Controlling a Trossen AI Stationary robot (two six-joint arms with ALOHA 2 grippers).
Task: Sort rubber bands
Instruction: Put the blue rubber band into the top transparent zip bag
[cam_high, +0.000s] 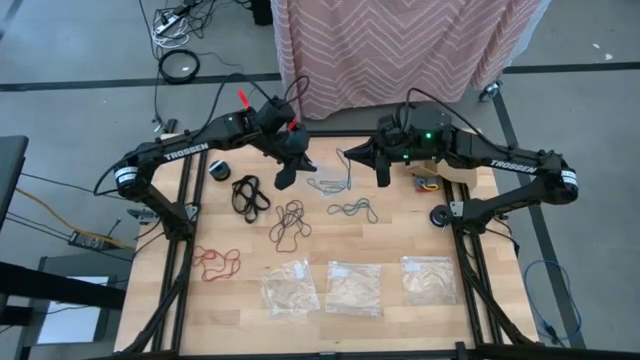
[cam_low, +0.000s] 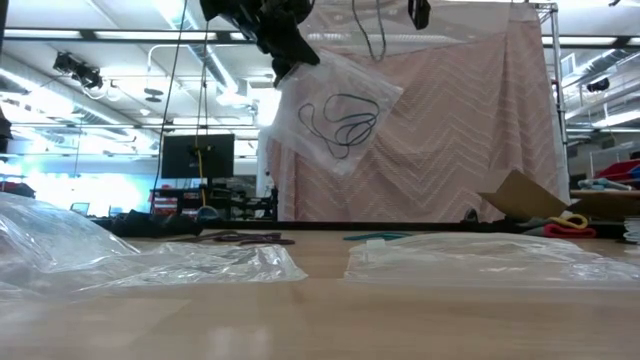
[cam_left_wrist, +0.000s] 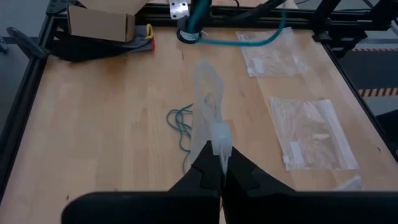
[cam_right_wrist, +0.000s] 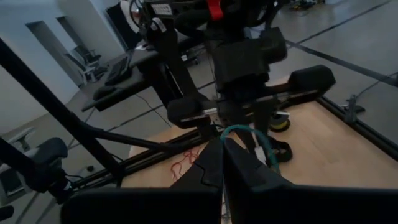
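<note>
Red rubber bands (cam_high: 215, 262): loose on the table (cam_high: 400, 240), near its left edge.
Black rubber bands (cam_high: 250, 193): a small heap just right of the red ones and farther back.
Left tool (cam_high: 285, 175): raised over the table's back half, jaws pressed together on the top edge of a clear bag (cam_low: 340, 115), which hangs with teal loops inside.
Brown rubber bands (cam_high: 290, 222): tangled below the left tool.
Teal rubber bands (cam_high: 352, 210): spread between the two arms.
Empty bags (cam_high: 352, 288): three flat in a row along the front edge.
Right tool (cam_high: 385, 172): raised at the back, jaws closed; a teal band (cam_right_wrist: 249, 137) loops out from its tips and seems pinched there (hard to confirm).
Handling: the bands look light, limp and stretchy, and will likely snag on each other, so pinch a cluster where strands cross.
Bag handling: thin, slippery film (it sags); grip the stiffer top edge.
</note>
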